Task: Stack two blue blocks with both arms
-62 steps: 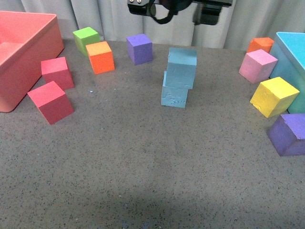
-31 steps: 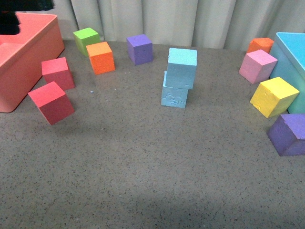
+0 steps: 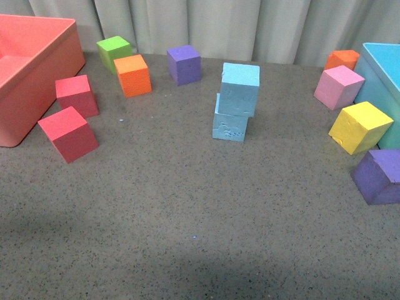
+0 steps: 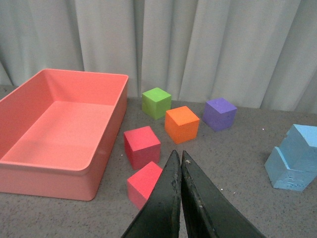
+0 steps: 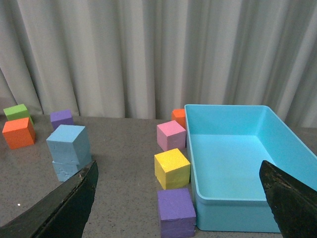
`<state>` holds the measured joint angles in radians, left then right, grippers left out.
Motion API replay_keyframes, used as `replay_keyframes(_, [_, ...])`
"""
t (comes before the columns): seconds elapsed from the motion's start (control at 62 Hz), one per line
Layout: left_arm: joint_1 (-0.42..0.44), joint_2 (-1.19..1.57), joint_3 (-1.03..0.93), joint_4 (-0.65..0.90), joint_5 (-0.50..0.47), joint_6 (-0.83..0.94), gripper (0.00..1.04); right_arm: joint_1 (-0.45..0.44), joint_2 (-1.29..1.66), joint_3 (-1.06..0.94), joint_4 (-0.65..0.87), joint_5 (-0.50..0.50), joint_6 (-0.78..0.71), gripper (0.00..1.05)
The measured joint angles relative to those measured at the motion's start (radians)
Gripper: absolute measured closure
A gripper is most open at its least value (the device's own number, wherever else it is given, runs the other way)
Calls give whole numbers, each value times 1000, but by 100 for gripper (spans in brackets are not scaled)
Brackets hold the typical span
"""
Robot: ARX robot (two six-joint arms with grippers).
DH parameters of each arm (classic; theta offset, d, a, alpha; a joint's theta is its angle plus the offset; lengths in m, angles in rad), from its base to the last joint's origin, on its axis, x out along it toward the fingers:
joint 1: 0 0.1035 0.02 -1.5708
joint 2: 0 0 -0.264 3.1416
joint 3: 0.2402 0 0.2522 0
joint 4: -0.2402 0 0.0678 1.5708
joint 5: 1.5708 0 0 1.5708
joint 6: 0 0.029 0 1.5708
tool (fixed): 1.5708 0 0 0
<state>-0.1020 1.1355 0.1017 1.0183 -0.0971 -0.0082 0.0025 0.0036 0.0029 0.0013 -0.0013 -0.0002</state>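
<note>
Stacking looks finished, judged from how the cubes lie: the upper blue block [image 3: 240, 89] sits on the lower blue block [image 3: 229, 125], shifted a little toward 1 o'clock and slightly turned, so its edges do not line up with the scuffed face below. The pair stands near the middle of the grey table [image 3: 187, 219], at about 12 o'clock in the front view, where neither arm appears. Going from the left, the left gripper [image 4: 181, 163] shows in its wrist view with both pointed fingers pressed together and nothing between them; the stack lies off to its side, well apart from the tips. The right gripper [image 5: 178, 198] has its fingers spread wide apart and empty, and the stack stands near the one finger, apart from it. Neither gripper touches the blocks. I judge that the overhang toward 1 o'clock is the relation to watch, yet the stack seems stable enough.
</note>
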Motion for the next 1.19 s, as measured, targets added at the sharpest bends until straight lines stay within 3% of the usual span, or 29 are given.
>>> replay_keyframes(0.274, [98, -249, -64, -181, 91, 0, 101, 0, 0, 0, 0, 1, 0, 10])
replay_keyframes(0.758, [100, -624, -82, -513, 96, 1, 101, 0, 0, 0, 0, 0, 0, 10])
replay_keyframes(1.194, [100, -834, -83, -713, 96, 1, 101, 0, 0, 0, 0, 0, 0, 10])
